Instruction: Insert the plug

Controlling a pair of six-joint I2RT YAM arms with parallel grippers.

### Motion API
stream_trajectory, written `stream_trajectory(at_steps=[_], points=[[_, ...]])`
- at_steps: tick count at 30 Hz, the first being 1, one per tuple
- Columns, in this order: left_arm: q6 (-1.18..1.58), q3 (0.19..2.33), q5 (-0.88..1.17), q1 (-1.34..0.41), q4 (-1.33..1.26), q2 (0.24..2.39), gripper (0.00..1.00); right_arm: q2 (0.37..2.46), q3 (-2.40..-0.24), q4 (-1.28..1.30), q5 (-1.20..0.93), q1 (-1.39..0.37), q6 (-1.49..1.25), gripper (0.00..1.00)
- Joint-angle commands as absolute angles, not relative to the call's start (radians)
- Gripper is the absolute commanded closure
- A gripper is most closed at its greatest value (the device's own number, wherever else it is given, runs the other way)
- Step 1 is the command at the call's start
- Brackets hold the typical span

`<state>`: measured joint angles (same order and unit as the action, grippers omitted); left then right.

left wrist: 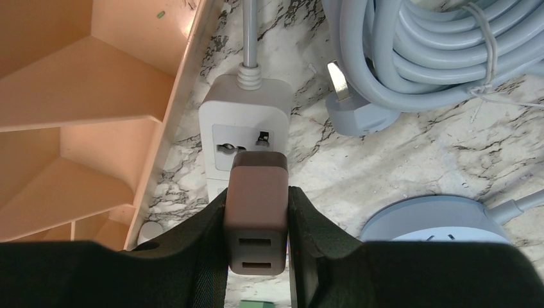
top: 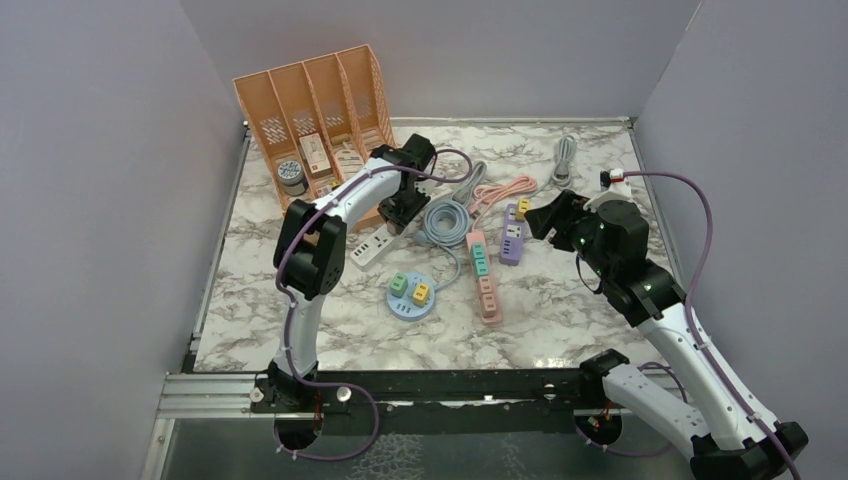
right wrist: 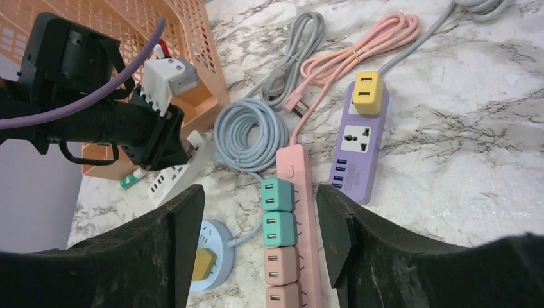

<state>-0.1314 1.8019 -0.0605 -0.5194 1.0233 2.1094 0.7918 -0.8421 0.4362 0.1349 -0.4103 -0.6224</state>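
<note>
Clamped in the left gripper point(left wrist: 256, 200), the brown plug point(left wrist: 258, 186) sits at the white strip's point(left wrist: 221, 119) socket point(left wrist: 236, 145), prongs hidden. Insertion seems in hand; next comes aligning the prongs and pressing straight in. Meanwhile the right gripper point(right wrist: 260, 215) hangs spread, empty.

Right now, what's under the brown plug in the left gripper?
The universal socket of the white power strip, partly visible past the brown plug. Prongs and the socket's near half are covered; seating unclear.
</note>
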Motion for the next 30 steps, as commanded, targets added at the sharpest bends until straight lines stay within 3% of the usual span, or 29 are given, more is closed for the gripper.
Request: stream_trajectory(at_steps=[1, 14, 30], points=[[-0.156, 1.761, -0.039, -0.517, 0.886, 2.117, 1.0, 0.792, -0.829, 0.442, 0.158, -0.406, -0.613, 0.36], [-0.344, 1.697, -0.107, -0.54, 0.838, 2.052, 1.0, 0.797, -0.834, 0.44, 0.144, -0.406, -0.612, 0.36], [-0.247, 1.746, -0.027, -0.539, 0.903, 2.114, 1.0, 0.793, -0.834, 0.444, 0.143, -0.407, -0.614, 0.36]])
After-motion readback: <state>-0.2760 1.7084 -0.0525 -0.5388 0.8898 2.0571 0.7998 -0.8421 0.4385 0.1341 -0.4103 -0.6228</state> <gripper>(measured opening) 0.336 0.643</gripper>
